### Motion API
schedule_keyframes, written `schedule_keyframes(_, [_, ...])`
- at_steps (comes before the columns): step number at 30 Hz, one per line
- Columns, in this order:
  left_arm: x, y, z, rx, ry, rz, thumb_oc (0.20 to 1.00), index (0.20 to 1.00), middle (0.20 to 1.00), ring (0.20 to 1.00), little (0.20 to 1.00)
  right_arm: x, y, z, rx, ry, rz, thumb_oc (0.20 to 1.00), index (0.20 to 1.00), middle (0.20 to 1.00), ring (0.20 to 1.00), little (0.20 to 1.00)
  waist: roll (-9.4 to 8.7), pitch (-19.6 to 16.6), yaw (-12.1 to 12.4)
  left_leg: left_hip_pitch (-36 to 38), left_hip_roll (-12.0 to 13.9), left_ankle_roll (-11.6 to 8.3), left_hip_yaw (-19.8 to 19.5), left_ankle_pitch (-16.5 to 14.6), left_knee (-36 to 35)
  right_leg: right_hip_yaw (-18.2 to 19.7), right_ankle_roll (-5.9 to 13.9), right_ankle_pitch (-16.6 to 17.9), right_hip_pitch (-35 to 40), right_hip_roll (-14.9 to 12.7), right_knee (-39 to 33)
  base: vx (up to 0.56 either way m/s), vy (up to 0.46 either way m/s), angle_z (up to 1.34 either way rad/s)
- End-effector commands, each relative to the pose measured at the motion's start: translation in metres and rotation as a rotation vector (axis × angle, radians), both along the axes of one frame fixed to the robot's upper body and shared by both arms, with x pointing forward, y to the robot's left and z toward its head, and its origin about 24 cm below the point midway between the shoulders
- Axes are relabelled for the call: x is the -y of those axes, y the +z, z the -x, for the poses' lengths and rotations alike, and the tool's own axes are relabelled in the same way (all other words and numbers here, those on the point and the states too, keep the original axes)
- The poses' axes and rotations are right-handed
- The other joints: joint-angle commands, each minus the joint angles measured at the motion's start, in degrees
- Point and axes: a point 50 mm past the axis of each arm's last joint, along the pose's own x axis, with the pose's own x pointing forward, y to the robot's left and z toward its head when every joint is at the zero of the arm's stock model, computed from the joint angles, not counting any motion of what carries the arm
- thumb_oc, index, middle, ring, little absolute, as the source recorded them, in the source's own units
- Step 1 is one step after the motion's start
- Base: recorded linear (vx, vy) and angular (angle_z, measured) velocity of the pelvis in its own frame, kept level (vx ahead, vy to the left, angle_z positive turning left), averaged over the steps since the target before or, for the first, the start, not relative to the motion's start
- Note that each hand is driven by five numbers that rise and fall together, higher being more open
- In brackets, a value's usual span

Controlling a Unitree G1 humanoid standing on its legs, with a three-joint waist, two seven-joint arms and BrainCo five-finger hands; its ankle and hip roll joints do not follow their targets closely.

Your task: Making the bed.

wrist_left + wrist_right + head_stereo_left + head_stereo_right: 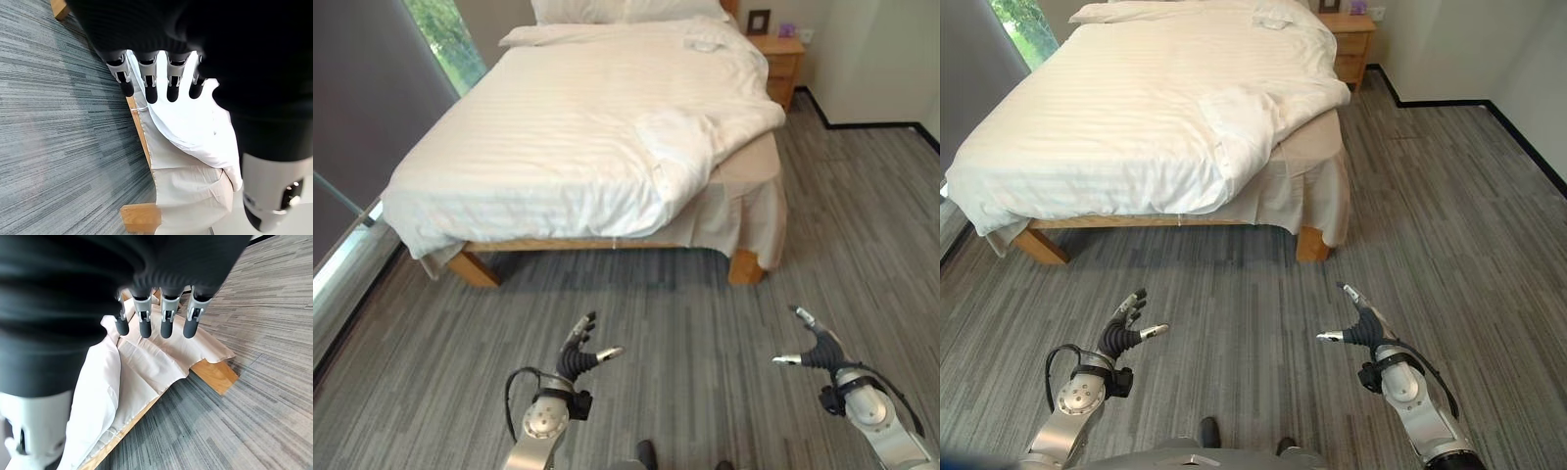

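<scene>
Left eye view: bed (pixel 578 137) with rumpled duvet (pixel 680 147) well beyond left hand (pixel 579 354) and right hand (pixel 815 348), both open, empty.

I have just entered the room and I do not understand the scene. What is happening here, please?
A robot stands on the grey floor facing the foot of a bed. Its left hand and right hand are both open, held over the floor, touching nothing. The white duvet is not straight: its near right corner is folded back, so the mattress and bed skirt show there. A nightstand stands by the head of the bed.
</scene>
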Motion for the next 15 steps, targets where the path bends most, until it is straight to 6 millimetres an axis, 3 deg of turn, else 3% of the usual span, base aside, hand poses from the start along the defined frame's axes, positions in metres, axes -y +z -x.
schedule_keyframes(1, [0.000,0.022,-0.019,0.131,-0.002,0.038,1.000,1.000,1.000,1.000,1.000,-0.008,0.024,-0.019,0.151,0.022,-0.029,1.000,1.000,1.000,1.000,1.000,-2.59,-0.68,0.56,5.34,2.94,-5.16,-1.58,-4.92,0.29,-0.88,5.18,0.85,-0.12,-3.44,-1.04,0.00,0.000,0.00])
schedule_keyframes(10, [-0.005,0.021,-0.016,0.130,0.047,0.075,1.000,1.000,1.000,1.000,1.000,-0.006,0.025,-0.019,0.159,-0.008,-0.021,1.000,1.000,1.000,1.000,1.000,-2.87,-0.35,0.70,5.77,2.57,-4.84,-1.87,-5.77,0.29,-0.70,4.90,0.73,0.42,-3.26,-1.04,0.00,-0.002,0.00])
schedule_keyframes(11, [-0.007,0.020,-0.016,0.126,0.068,0.080,1.000,1.000,1.000,1.000,1.000,-0.005,0.027,-0.022,0.170,-0.009,-0.012,1.000,1.000,1.000,1.000,1.000,-3.10,0.51,0.99,4.86,2.47,-4.91,-1.89,-5.48,3.22,-0.25,4.60,0.40,0.41,-3.39,-0.68,-0.11,-0.105,-0.08])
schedule_keyframes(12, [-0.009,0.025,-0.020,0.147,0.085,0.096,1.000,1.000,1.000,1.000,1.000,-0.007,0.039,-0.026,0.228,-0.004,-0.006,1.000,1.000,1.000,1.000,1.000,-4.16,3.65,1.90,-3.66,3.73,-6.00,-3.09,-5.49,19.93,0.20,2.93,-0.32,0.01,-3.59,0.13,-0.14,-0.148,-0.11])
schedule_keyframes(13, [-0.008,0.026,-0.021,0.155,0.091,0.105,1.000,1.000,1.000,1.000,1.000,-0.006,0.043,-0.027,0.252,-0.011,-0.010,1.000,1.000,1.000,1.000,1.000,-4.20,5.06,2.63,-7.75,4.33,-6.74,-4.65,-3.34,27.02,0.11,2.01,-0.72,0.32,-3.25,-0.09,-0.13,-0.138,-0.15])
schedule_keyframes(14, [-0.008,0.026,-0.021,0.155,0.091,0.105,1.000,1.000,1.000,1.000,1.000,-0.006,0.043,-0.027,0.252,-0.011,-0.010,1.000,1.000,1.000,1.000,1.000,-4.19,4.94,2.57,-7.94,4.34,-6.74,-4.73,-3.35,27.11,0.05,2.00,-0.71,0.20,-3.23,-0.09,-0.01,-0.135,-0.25])
schedule_keyframes(15, [-0.007,0.027,-0.024,0.163,0.110,0.110,1.000,1.000,1.000,1.000,1.000,-0.005,0.050,-0.029,0.291,-0.028,-0.005,1.000,1.000,1.000,1.000,1.000,-4.74,7.52,4.33,-15.03,4.20,-8.00,-7.61,1.45,37.04,-0.19,1.14,-1.47,1.77,-2.73,-0.94,0.08,-0.098,-0.36])
